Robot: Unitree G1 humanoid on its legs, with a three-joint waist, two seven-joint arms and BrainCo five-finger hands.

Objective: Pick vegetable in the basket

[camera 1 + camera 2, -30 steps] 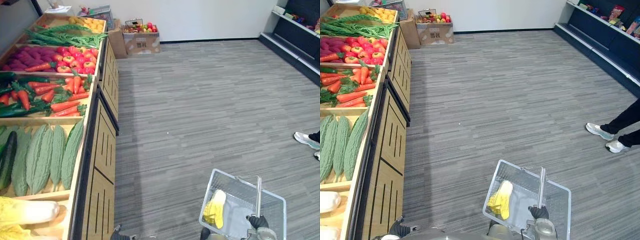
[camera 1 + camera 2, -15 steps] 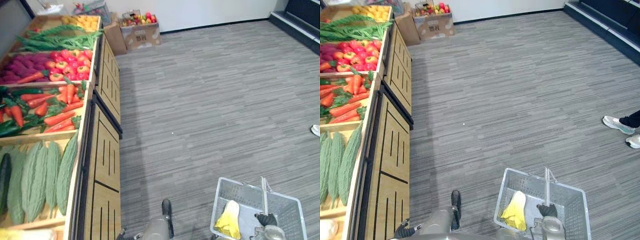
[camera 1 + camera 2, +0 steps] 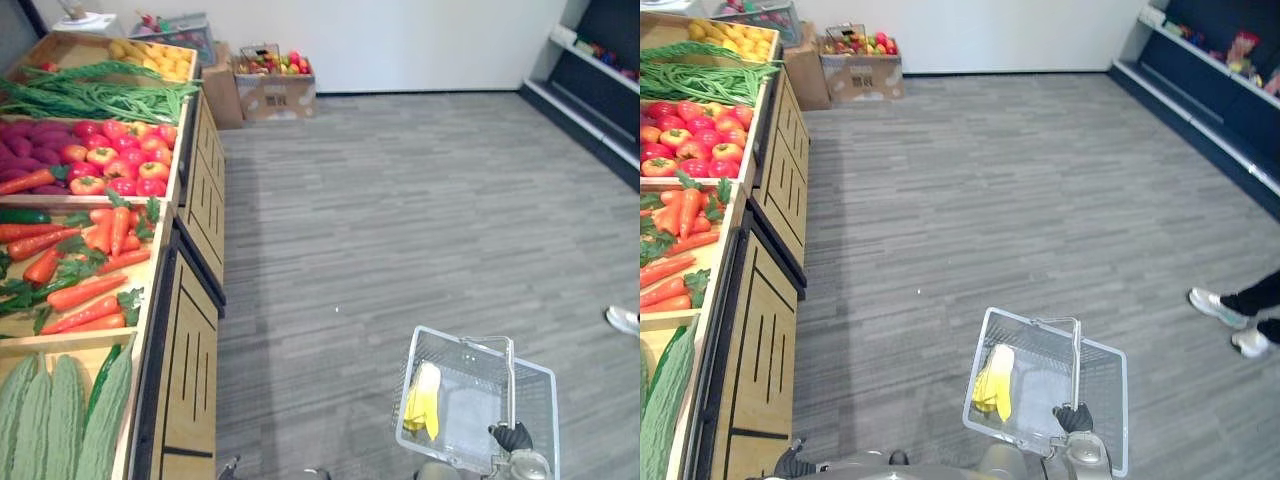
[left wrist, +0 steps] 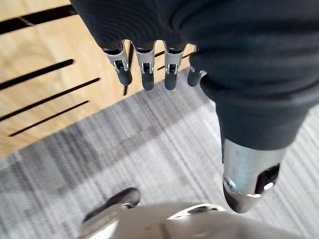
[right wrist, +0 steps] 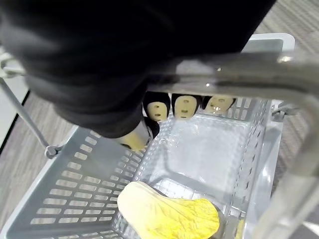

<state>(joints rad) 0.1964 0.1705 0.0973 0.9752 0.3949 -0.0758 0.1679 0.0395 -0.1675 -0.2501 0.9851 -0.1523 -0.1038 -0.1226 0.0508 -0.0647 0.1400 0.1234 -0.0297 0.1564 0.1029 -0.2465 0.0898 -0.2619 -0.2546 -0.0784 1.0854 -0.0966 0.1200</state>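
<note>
Grey mesh basket (image 3: 540, 410) hangs by its handle (image 5: 239, 79) from the right robot hand (image 3: 511, 437), whose fingers are curled round the bar. One yellow-white cabbage (image 3: 424, 400) lies inside, on the side nearer the wooden produce stand (image 3: 185, 330). The left robot hand (image 4: 149, 25) hangs empty beside that stand, fingers straight. Assessment: one pick is complete and the next has not begun. It calls for raising the left robot hand over the carrots (image 3: 85, 290) or bitter gourds (image 3: 60, 415), closing on one, and carrying it to the basket.
</note>
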